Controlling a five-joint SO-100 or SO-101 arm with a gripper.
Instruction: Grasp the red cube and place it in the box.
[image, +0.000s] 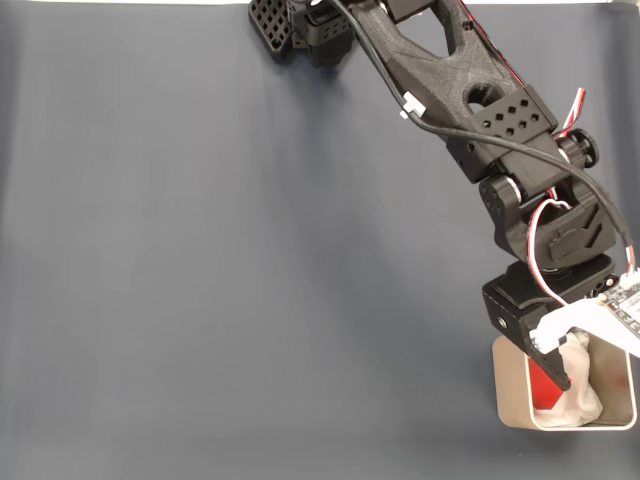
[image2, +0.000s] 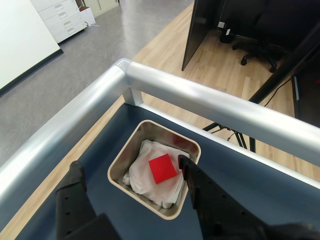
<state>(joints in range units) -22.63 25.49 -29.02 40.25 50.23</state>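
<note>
The beige box (image: 510, 400) sits at the table's lower right corner in the fixed view. The red cube (image2: 162, 168) lies flat on the white lining inside the box (image2: 120, 167) in the wrist view, with nothing gripping it. My gripper (image2: 130, 164) hangs open just above the box, one black finger (image2: 75, 182) outside its left wall and the other over its right rim. In the fixed view my gripper (image: 565, 372) covers much of the box's opening, and part of the red cube (image: 538, 382) shows beside the dark finger.
A silver metal rail (image2: 200, 97) borders the table just beyond the box, with floor and an office chair behind it. The dark blue-grey tabletop (image: 250, 250) stretches left of the arm. The arm's base (image: 300, 30) stands at the top edge.
</note>
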